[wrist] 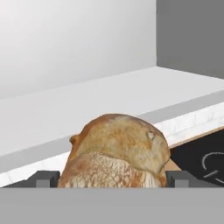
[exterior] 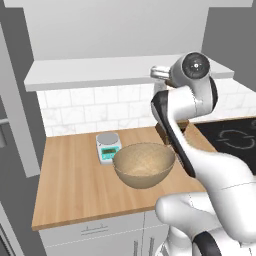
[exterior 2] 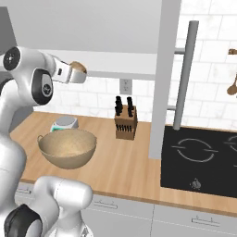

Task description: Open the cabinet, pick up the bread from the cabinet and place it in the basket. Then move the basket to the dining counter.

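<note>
Item: bread (wrist: 117,151), which your gripper (wrist: 113,178) clasps wide-jawed at the cabinet (exterior 2: 115,62) shelf's front edge, for the basket (exterior 2: 67,147) below.

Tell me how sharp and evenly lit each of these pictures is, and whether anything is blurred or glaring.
Left base view: flat, even rendered light, no glare; a soft shadow sits under the basket. Right base view: equally sharp, the knife block crisp. Hand view: the bread looms large between the claw tips, its crust texture clear, the cabinet behind plain and pale.
</note>
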Tool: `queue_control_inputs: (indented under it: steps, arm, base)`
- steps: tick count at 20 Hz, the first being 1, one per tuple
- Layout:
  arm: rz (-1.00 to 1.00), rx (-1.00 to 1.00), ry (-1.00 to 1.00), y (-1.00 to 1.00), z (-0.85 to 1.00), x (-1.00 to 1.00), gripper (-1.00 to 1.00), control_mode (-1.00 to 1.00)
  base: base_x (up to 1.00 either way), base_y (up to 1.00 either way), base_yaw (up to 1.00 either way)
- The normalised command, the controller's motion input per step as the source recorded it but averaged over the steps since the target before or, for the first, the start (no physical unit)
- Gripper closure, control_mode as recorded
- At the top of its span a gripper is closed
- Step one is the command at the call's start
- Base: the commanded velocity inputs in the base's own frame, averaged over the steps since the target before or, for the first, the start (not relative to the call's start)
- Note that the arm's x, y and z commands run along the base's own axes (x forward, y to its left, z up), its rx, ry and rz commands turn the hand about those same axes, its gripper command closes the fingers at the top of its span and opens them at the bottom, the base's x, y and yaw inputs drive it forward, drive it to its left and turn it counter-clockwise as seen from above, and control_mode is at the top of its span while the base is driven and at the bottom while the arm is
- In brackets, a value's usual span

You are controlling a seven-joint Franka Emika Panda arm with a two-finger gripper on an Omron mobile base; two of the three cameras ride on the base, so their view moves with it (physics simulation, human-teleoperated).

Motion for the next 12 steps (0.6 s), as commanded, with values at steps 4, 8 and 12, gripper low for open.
queue_control_inputs:
  steps: [4,8,12]
  arm:
    - [-0.05,0.00,0.11,0.13,-0.25,-1.00,1.00,-1.00]
    - [-0.05,0.00,0.18,0.21,-0.64,-0.96,1.00,-1.00]
    - [-0.01,0.00,0.12,0.08,-0.98,-0.79,1.00,-1.00]
  base:
    - [0.00,0.00,0.00]
    - [0.00,0.00,0.00]
    - [0.00,0.00,0.00]
